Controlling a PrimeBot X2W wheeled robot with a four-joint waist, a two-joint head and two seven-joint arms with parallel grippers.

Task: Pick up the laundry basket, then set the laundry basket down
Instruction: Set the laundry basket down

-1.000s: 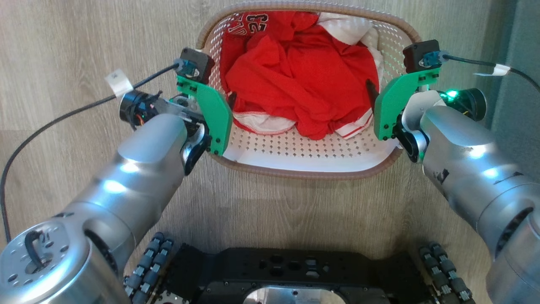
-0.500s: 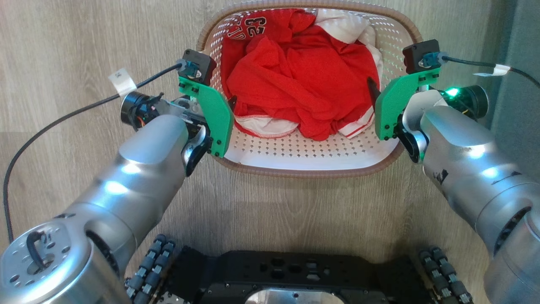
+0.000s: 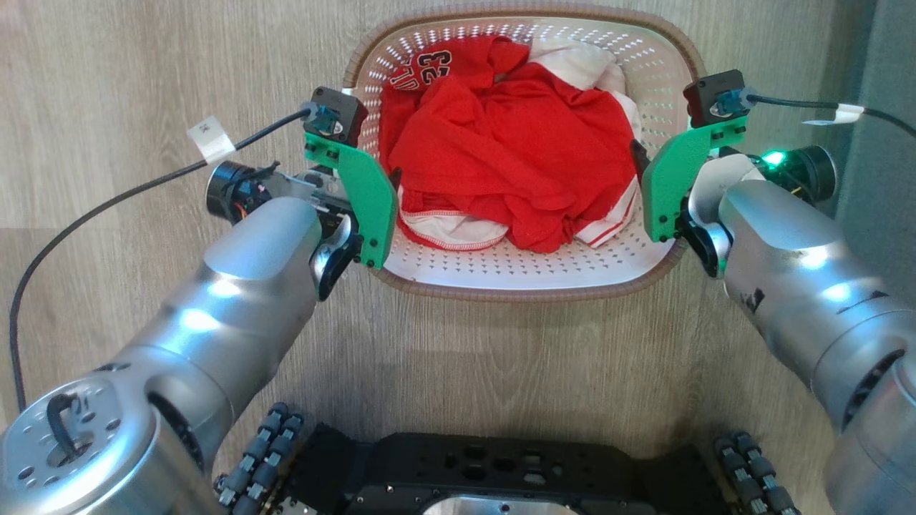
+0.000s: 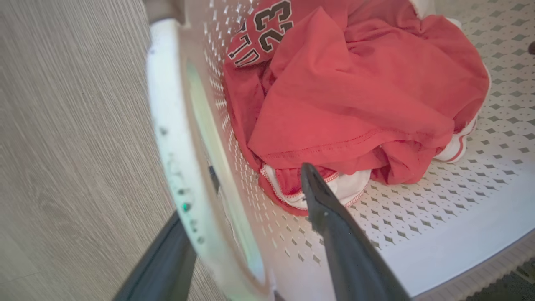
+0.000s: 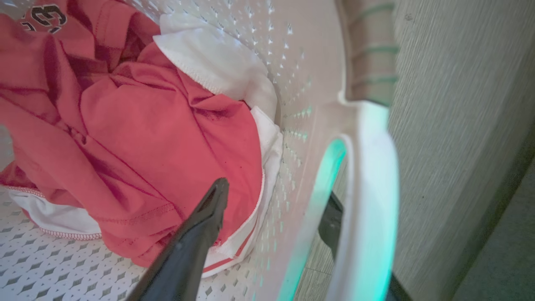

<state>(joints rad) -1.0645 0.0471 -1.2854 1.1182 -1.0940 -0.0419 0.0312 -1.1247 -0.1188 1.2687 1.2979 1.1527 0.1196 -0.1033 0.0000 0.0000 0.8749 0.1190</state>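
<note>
The laundry basket (image 3: 515,292), holding red-and-white clothing (image 3: 508,143), lies between both arms over a wood-grain floor (image 3: 143,57), just ahead of the robot's black base (image 3: 494,458). The left gripper (image 4: 259,171) and right gripper (image 5: 276,192) each straddle a white side handle — jaws wide open, one finger inside the wall, the other outside, under the handle. Neither gripper holds the basket; it rests on the floor. The next move needs both arms level together — a tilt could slip a handle free. A cable (image 3: 107,207) trails on the left.
</note>
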